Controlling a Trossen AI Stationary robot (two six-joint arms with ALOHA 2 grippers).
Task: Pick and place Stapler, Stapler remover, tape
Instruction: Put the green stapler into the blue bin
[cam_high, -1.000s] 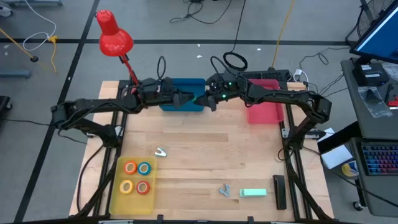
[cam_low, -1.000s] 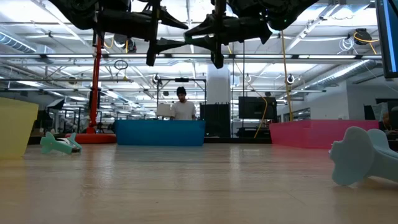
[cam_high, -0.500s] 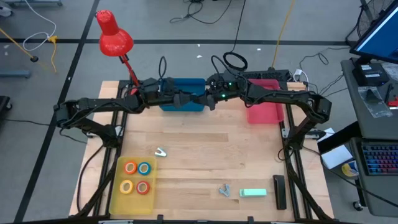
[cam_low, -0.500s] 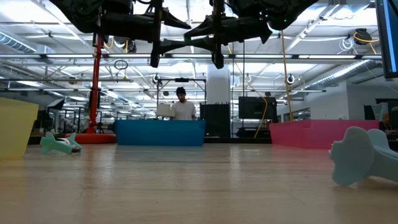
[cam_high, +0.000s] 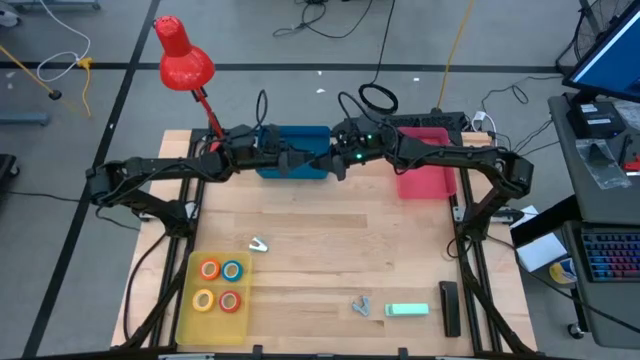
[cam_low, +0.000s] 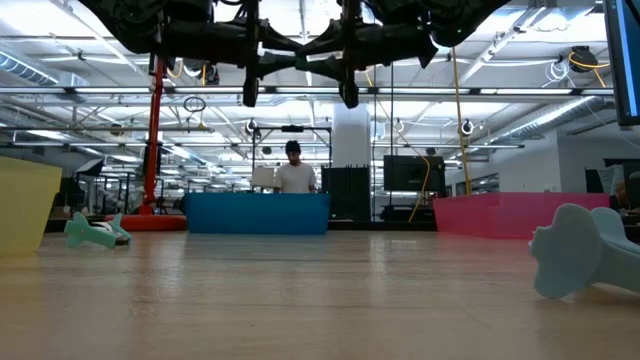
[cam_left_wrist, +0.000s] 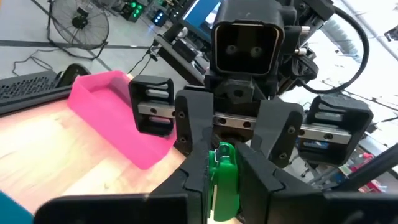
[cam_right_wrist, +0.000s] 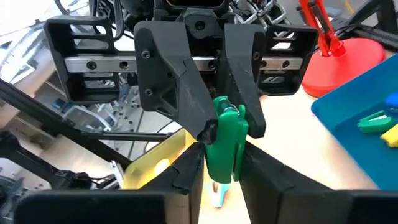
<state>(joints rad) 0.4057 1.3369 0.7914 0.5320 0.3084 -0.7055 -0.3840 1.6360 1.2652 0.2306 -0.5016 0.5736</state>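
Note:
A small green office tool (cam_right_wrist: 222, 146) hangs in the air over the blue bin (cam_high: 295, 152) at the table's far side. My left gripper (cam_high: 311, 160) and my right gripper (cam_high: 330, 160) meet there tip to tip, each shut on one end of the tool. Several tape rolls (cam_high: 220, 285) lie flat in the yellow tray (cam_high: 190, 310) at the near left. A mint stapler (cam_high: 407, 310), a grey stapler remover (cam_high: 360, 305) and a black stapler (cam_high: 449, 305) lie on the near right of the table. My left gripper pinches the green tool's end (cam_left_wrist: 222, 190) between its two fingers, coming level from the table's left. The tool is clear of the table, above the blue bin. My right gripper has its two fingers on either side of the tool's other end (cam_right_wrist: 219, 168), coming level from the table's right. The fingers (cam_left_wrist: 194, 134) lie close against the tool.
A pink bin (cam_high: 425, 172) stands at the far right, next to the blue bin, which holds small green and yellow pieces (cam_right_wrist: 379, 121). A red lamp (cam_high: 185, 60) stands at the far left. A small pale tool (cam_high: 258, 243) lies on the wood. A person stands beyond the table.
My left gripper has moved a little toward my right gripper and has shut on the green tool that the right gripper holds over the blue bin. The tool stays where it was.

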